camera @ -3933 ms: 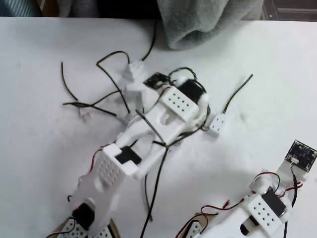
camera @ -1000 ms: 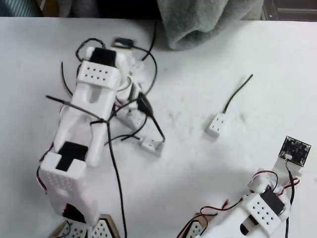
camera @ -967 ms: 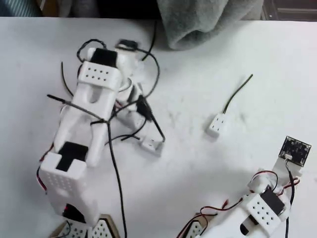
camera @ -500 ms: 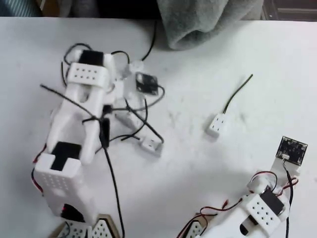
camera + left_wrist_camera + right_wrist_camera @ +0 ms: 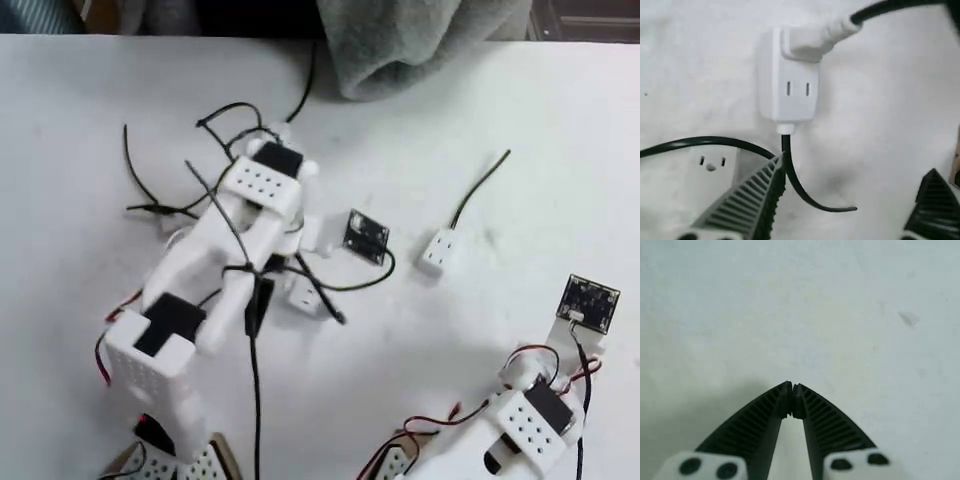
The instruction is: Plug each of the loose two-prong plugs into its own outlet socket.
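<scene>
Left gripper [image 5: 850, 200]: released, empty, left of centre in the high view. The socket [image 5: 787, 85], a plug [image 5: 810, 37] at its far end, lies directly ahead, long axis toward the jaws. Right gripper [image 5: 791, 402]: clenched empty, lower right, farther off.

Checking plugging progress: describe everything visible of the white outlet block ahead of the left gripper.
The outlet block is a white, plastic-looking box lying flat on the table. One pair of slots faces up, empty; a white plug sits at one end. Its black cord leaves the other end, toward the left gripper.
</scene>
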